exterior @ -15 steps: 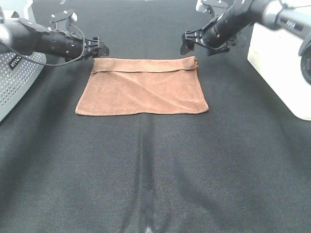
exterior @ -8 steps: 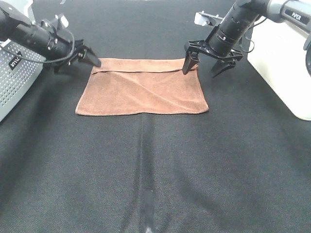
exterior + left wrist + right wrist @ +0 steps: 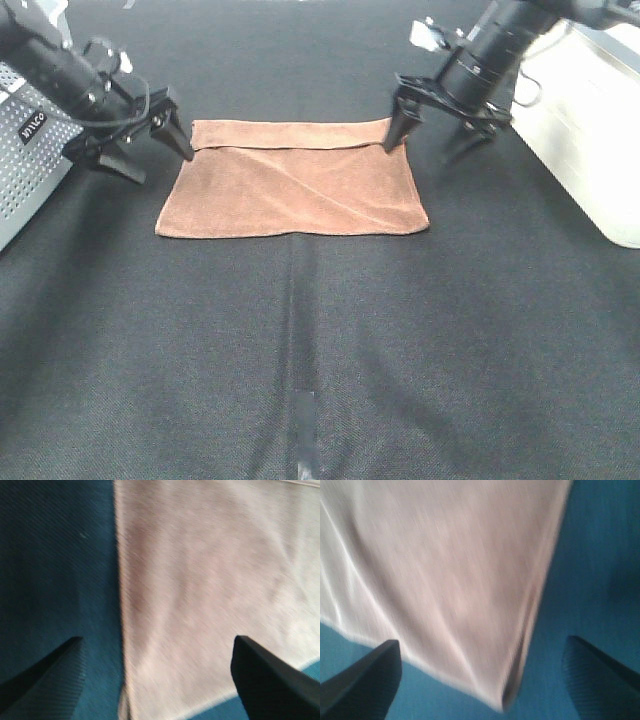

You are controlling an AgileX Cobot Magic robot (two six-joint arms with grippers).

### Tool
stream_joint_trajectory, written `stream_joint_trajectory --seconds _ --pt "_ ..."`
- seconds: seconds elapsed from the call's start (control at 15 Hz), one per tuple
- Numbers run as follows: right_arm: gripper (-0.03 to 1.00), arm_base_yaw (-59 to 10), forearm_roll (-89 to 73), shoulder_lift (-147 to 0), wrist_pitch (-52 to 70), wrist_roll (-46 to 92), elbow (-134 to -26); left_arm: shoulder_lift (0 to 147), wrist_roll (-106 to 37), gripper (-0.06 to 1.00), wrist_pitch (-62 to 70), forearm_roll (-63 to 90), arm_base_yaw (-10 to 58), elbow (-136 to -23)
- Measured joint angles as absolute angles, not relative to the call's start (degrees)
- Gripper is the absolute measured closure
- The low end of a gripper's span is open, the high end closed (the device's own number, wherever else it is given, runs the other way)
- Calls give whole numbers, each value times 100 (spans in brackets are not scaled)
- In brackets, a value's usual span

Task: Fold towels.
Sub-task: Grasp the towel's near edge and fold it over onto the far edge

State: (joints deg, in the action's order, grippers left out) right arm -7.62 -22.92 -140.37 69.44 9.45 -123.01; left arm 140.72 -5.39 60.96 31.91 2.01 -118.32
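Observation:
The rust terry towel lies folded flat on the black table, a hem line running along its far edge. My left gripper is open, fingers pointing down and straddling the towel's far left corner. My right gripper is open, fingers down, straddling the far right corner. The left wrist view shows the washed-out towel between two dark fingertips, its edge running down the middle. The right wrist view shows the towel's corner between the fingertips. The white tag is not visible.
A grey perforated box stands at the left edge behind the left arm. A white box stands at the right edge close to the right arm. The black cloth has a crease running toward the front.
Both grippers have opened and tilted down from a level pose. They have come over the towel's two far corners. The towel has not moved.

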Motion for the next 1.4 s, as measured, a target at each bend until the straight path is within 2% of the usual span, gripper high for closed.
stream_joint_trajectory --seconds 0.27,0.4,1.07,1.27,1.4 --pt "16 -659 -2939 -13528 6606 1427 -10858 13390 -642 19 5094 3163 206 -9981" --pt "16 -659 -3163 -13516 6325 1650 -10462 13275 -911 19 4578 3449 206 -9465" --pt "17 -659 -3197 -13722 5575 1719 -10330 13384 -1220 19 4011 3879 481 -9402" --pt "25 -676 -3478 -13808 5541 1719 -10348 13516 -1261 23 4051 4326 481 -9448" --pt "40 -728 -3558 -13883 5500 1713 -10348 13573 -1283 37 4165 4469 521 -9460"
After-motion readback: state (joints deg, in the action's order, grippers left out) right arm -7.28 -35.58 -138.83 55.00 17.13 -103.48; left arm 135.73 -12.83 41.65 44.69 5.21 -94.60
